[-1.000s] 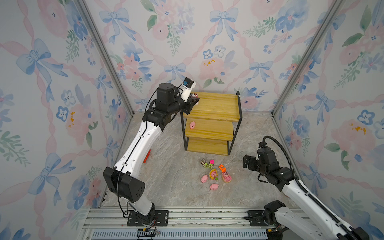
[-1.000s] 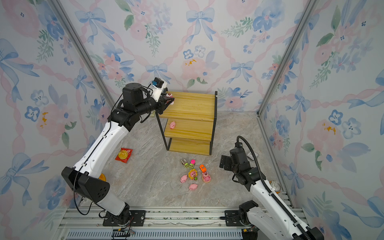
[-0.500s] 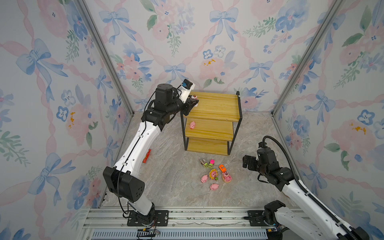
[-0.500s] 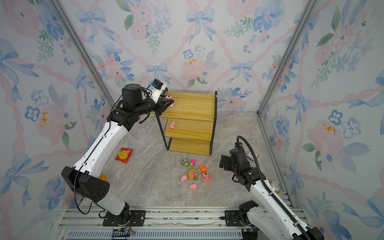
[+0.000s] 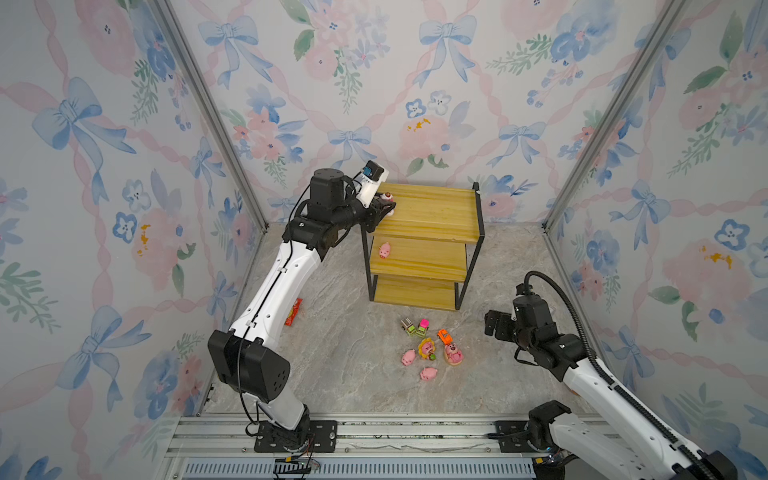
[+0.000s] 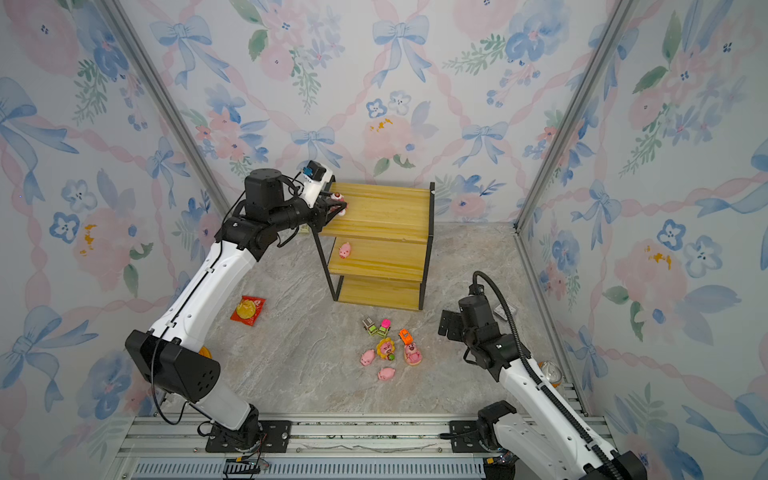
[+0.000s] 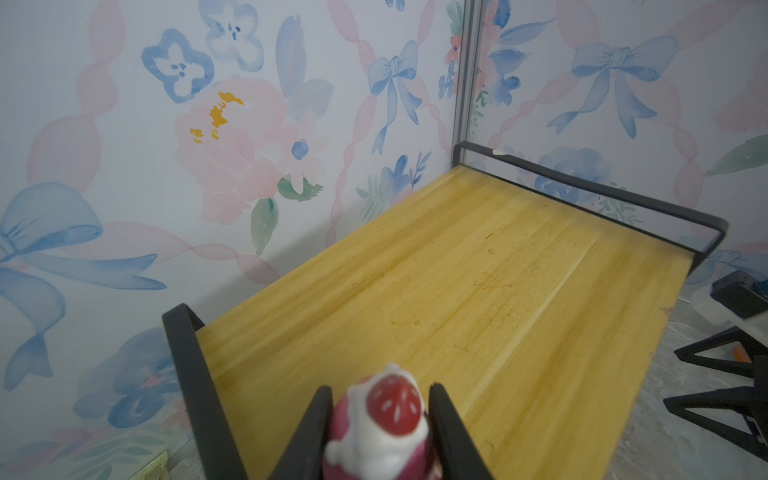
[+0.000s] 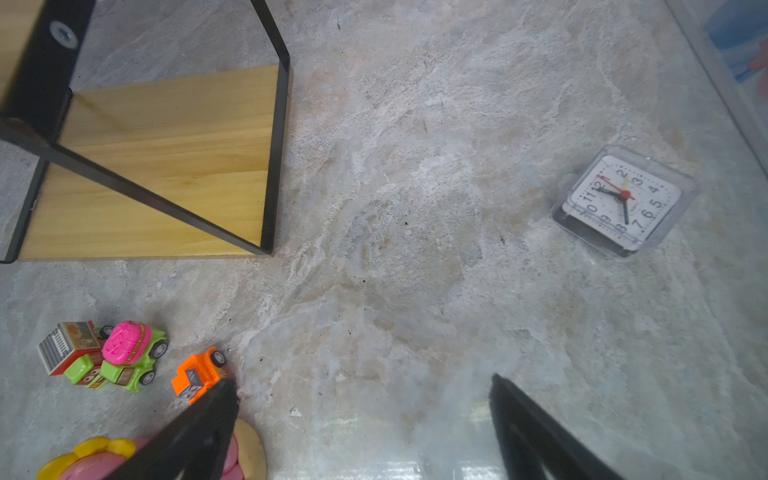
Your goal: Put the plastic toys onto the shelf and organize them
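The shelf [image 5: 432, 216] [image 6: 386, 216] stands against the back wall. My left gripper [image 5: 385, 204] [image 6: 337, 206] [image 7: 380, 390] is shut on a pink bear figurine [image 7: 390, 415] with a red and white cap, just above the left end of the top board [image 7: 478, 291]. One pink pig [image 5: 384, 250] [image 6: 344, 250] lies on the middle board. On the floor in front sit three mini cars [image 5: 415, 326] [image 8: 108, 357], two bears [image 5: 453, 354] and two pigs [image 5: 428, 373]. My right gripper [image 5: 496, 325] [image 8: 361, 381] hangs open over bare floor beside the orange car [image 8: 199, 374].
A red snack packet [image 6: 248, 309] lies on the floor left of the shelf. A small clock [image 8: 623, 199] [image 6: 505, 309] sits near the right wall, with a can [image 6: 550, 370] further forward. An orange lid [image 6: 203, 353] peeks from behind my left arm.
My left gripper has sunk slightly toward the top board with the bear still in it. The right arm has not moved.
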### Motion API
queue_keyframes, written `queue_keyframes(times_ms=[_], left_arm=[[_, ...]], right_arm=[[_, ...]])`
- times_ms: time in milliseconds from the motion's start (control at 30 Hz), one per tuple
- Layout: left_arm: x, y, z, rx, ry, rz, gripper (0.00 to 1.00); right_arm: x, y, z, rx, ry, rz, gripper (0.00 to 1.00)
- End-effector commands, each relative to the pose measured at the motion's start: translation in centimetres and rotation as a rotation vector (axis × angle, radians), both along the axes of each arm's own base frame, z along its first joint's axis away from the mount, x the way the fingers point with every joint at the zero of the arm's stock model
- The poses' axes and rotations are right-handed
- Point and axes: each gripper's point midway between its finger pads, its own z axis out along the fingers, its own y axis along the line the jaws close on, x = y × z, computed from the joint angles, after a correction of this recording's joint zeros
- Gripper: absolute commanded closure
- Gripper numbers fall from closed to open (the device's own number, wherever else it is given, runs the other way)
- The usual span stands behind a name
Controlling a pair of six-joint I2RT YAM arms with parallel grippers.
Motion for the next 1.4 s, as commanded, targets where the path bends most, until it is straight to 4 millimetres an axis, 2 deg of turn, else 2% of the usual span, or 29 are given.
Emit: queue_keyframes(times_ms=[0,167,400,500,833,1367], left_arm=[[0.1,-0.4,-0.6,0.001,0.002,-0.038,0.81],[0.2,-0.3,-0.8,0.005,0.004,-0.035,0.76],[0.4,-0.4,-1.2,0.009,0.013,-0.034,0.75],[0.6,-0.3,-1.3,0.010,0.015,-0.028,0.67],[0.8,-0.2,-1.4,0.016,0.014,-0.013,0.58],[1.1,0.1,-2.0,0.031,0.015,-0.004,0.54]], right_arm=[[0.1,0.0,0.1,-0.005,-0.008,-0.008,0.03],[0.2,0.1,0.2,-0.002,-0.009,-0.009,0.03],[0.2,0.1,0.3,-0.003,-0.008,-0.008,0.03],[0.2,0.1,0.3,-0.002,-0.009,-0.008,0.03],[0.3,0.2,0.4,-0.003,-0.008,-0.002,0.03],[0.3,0.4,0.2,-0.002,-0.005,-0.001,0.03]])
